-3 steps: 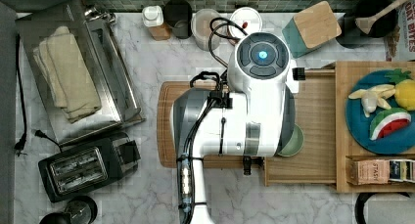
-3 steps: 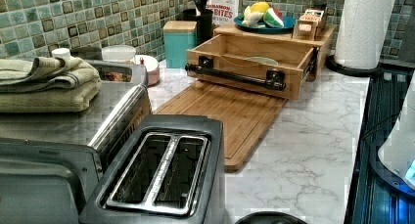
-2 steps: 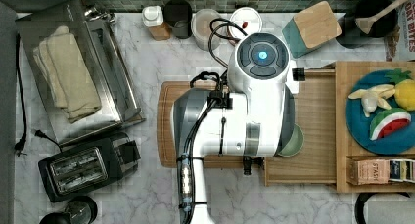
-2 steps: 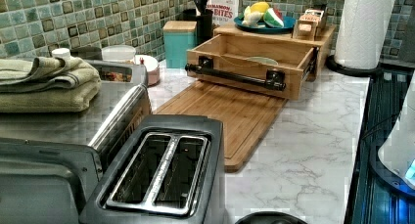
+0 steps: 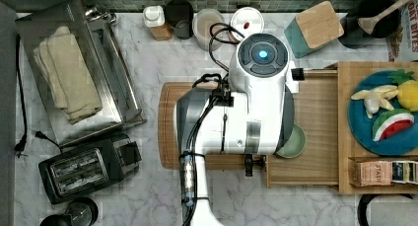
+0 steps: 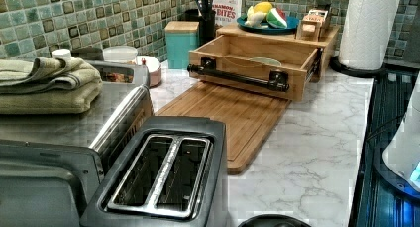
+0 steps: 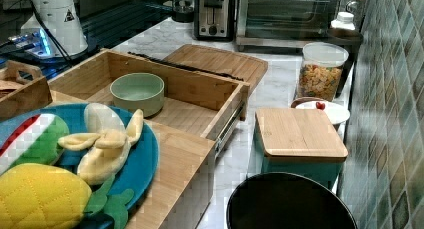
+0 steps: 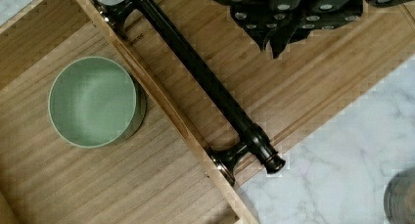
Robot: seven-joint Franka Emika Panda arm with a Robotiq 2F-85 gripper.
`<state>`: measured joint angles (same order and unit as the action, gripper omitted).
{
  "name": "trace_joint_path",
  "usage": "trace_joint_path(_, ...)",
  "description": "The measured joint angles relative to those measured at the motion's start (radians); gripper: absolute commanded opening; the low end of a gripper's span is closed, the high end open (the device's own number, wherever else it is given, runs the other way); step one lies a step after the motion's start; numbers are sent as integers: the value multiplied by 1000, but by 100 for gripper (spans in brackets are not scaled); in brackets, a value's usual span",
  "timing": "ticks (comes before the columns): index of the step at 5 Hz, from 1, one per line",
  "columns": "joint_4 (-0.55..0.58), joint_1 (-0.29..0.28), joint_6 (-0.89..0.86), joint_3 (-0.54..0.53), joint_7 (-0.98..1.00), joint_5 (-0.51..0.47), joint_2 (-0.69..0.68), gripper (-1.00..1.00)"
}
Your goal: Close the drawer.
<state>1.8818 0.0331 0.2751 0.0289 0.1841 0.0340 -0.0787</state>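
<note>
Your jaws (image 8: 281, 43) hang above the cutting board (image 6: 228, 113), well above the black bar handle (image 8: 205, 79), and you cannot tell from the dark finger assembly whether they are open or closed; they hold nothing that shows.

The drawer (image 7: 195, 96) is pulled well out of the cabinet (image 7: 175, 154), so the closing has not begun in any visible way. In the top view the drawer floor (image 5: 315, 112) lies at about 3 o'clock from the arm's white body (image 5: 251, 122), with its front reaching over the cutting board. The handle is untouched, and the whole travel back into the cabinet looks left to do. You would likely need the jaws brought down against the front face or the bar, then a steady push toward the cabinet.

Inside the drawer sits one pale green bowl (image 8: 93, 101), upright and empty, near the front wall. On the cabinet top, a blue plate (image 7: 145, 159) carries toy fruit: a banana (image 7: 107, 139), a pineapple (image 7: 40, 196) and a watermelon slice (image 7: 30, 139). On the table beside the tiled wall, a clear jar (image 7: 321, 71) holds cereal.
</note>
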Motion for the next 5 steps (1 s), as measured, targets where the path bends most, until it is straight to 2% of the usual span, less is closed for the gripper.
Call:
trace_joint_path(1,30,1,77,-5,81,-25,0,-100)
trace_joint_path(3,132,-48,192,-10,98,-40,47,-100)
trace_joint_path(4,146,-83,197,-15,194,-30,48,-100)
trace_joint_path(5,146,-95,197,-34,308,32,24,-100)
